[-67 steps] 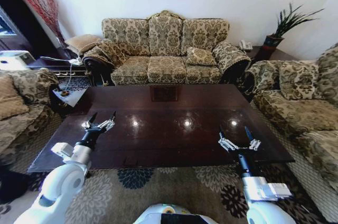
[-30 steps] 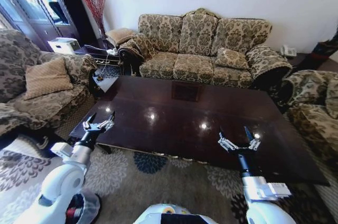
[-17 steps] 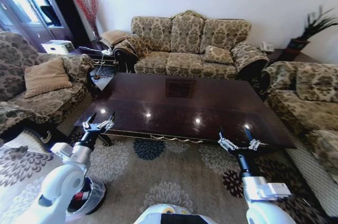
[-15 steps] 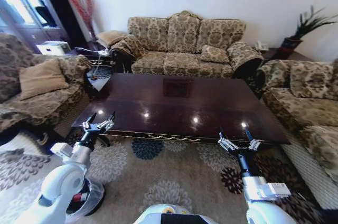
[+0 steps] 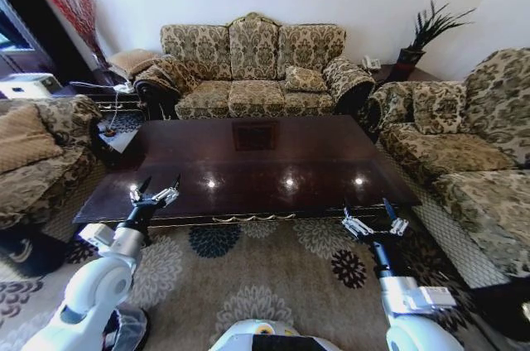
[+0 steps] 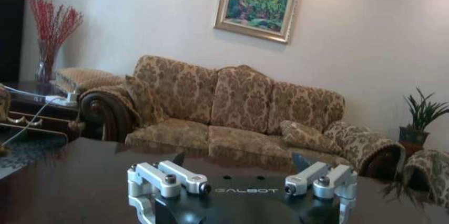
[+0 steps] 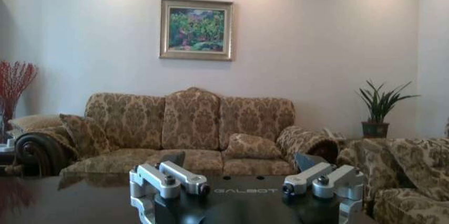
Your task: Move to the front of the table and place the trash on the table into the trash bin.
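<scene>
Before the desk (image 5: pixel 248 165) we are stopped short of its near edge, both arms raised: our left hand (image 5: pixel 156 194) hangs over the near left corner, our right hand (image 5: pixel 374 220) over the carpet (image 5: pixel 248 285) just off the near right corner, both released and holding nothing. Its glossy dark reddish-brown top mirrors ceiling lights and carries no trash we can see, so we judge little left to clear.

Glossy wooden table (image 5: pixel 248 161) (mirror-smooth).
</scene>
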`<state>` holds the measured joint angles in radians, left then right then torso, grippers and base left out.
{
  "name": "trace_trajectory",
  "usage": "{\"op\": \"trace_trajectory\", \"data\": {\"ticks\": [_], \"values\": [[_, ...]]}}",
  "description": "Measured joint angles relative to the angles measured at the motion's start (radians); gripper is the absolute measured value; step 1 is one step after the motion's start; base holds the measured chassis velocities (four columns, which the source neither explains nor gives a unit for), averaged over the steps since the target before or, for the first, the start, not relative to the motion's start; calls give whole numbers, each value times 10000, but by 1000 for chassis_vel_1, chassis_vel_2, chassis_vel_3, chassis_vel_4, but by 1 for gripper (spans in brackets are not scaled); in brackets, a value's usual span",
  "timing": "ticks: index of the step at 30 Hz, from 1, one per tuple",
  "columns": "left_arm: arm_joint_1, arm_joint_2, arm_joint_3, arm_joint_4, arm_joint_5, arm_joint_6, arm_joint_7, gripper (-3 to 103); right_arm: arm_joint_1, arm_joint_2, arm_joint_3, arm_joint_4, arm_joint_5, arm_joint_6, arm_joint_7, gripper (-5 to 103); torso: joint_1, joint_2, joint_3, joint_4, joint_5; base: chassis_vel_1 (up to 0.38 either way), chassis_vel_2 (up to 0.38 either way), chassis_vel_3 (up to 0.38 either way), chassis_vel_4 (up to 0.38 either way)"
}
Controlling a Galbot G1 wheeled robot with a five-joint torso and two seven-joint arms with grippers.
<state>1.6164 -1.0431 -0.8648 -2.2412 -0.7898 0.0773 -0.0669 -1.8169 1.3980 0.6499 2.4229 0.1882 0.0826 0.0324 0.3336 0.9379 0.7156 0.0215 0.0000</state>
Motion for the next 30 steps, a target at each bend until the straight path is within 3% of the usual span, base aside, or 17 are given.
{"op": "trace_trajectory", "data": {"ticks": [30], "values": [[-1, 0, 0, 0, 0, 0, 0, 100, 0, 0, 0, 0, 0, 0, 0, 100, 2, 1, 0, -2, 0, 0, 0, 0, 0]]}}
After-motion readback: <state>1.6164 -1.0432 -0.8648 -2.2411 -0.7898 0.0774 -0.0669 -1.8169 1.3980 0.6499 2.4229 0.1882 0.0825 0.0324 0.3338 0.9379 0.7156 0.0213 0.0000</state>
